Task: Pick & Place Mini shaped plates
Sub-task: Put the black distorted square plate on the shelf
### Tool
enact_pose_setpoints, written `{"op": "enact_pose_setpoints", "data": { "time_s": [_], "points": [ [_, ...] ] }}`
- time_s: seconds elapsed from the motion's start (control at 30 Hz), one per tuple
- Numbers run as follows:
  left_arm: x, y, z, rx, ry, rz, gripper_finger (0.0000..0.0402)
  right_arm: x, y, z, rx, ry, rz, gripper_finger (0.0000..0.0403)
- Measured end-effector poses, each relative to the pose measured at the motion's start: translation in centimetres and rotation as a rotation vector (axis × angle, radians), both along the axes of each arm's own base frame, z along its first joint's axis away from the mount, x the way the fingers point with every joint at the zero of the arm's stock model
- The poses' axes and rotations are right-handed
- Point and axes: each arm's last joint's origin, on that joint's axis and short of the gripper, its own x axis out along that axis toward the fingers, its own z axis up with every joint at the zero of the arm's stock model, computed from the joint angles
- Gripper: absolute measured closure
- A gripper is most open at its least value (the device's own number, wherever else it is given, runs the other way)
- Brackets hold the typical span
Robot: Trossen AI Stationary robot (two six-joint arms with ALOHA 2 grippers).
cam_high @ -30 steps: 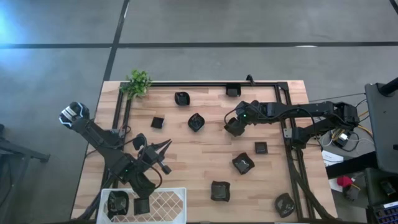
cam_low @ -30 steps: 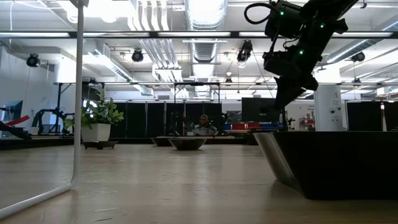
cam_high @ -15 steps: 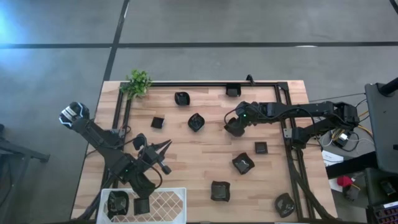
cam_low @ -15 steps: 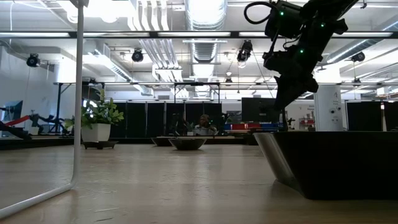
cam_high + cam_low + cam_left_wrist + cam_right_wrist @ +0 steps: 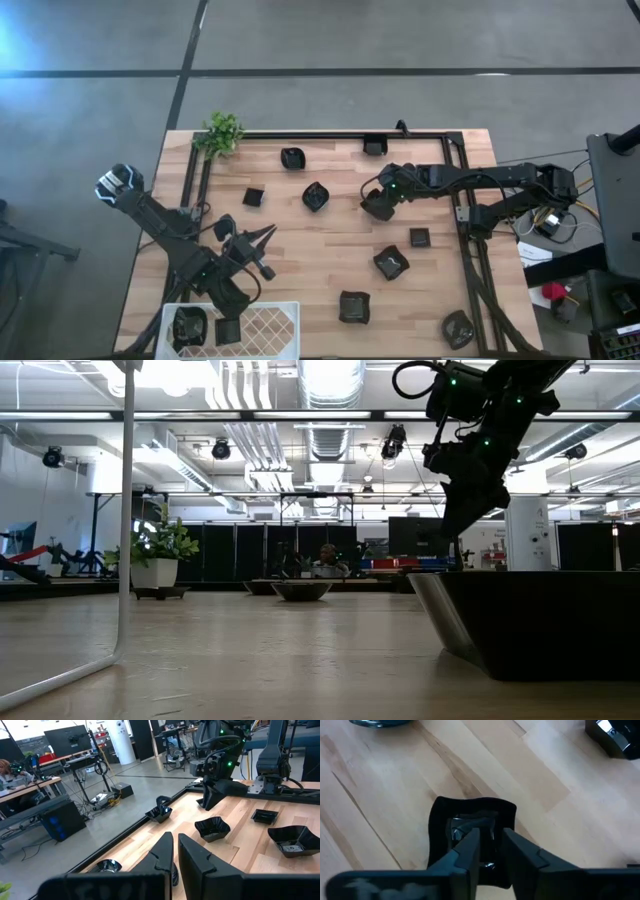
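Left gripper (image 5: pixel 262 250) parked near white basket (image 5: pixel 270 322) at table's near left edge, fingers nearly closed on nothing. Two black plates (image 5: pixel 189 326) already in basket; others scattered across wooden table (image 5: pixel 330 260). Right gripper (image 5: pixel 489 851) over wavy-edged square plate (image 5: pixel 440 825), fingers slightly parted, still well above it. Step likely grasping; next, lowering, closing firmly, then lifting.

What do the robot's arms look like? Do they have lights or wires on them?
Both arms are dark, nearly black, built from jointed tube-like links. The right arm has a small green light glowing near its wrist, and a thin black cable loops beside it. The left arm has a shiny silver-and-blue patch at its elbow. The left gripper and the right gripper each end in two flat, angular black jaws.
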Motion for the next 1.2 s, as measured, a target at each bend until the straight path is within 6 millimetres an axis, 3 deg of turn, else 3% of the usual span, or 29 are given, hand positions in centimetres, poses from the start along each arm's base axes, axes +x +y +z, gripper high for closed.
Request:
{"op": "enact_pose_setpoints", "data": {
  "time_s": [0.33,0.67,1.2],
  "points": [
    [0.0,0.0,0.0,0.0,0.0,0.0,0.0378,-1.4,-0.8,-0.9,0.054,0.092,-0.119,0.0247],
    [0.0,0.0,0.0,-0.001,0.001,-0.001,0.0378,-1.4,-1.1,-1.0,0.051,0.081,-0.13,0.0247],
    [0.0,0.0,0.0,-0.006,0.004,-0.004,0.0378,-1.8,-1.1,-3.6,0.028,-0.002,-0.119,0.0245]
  ]
}}
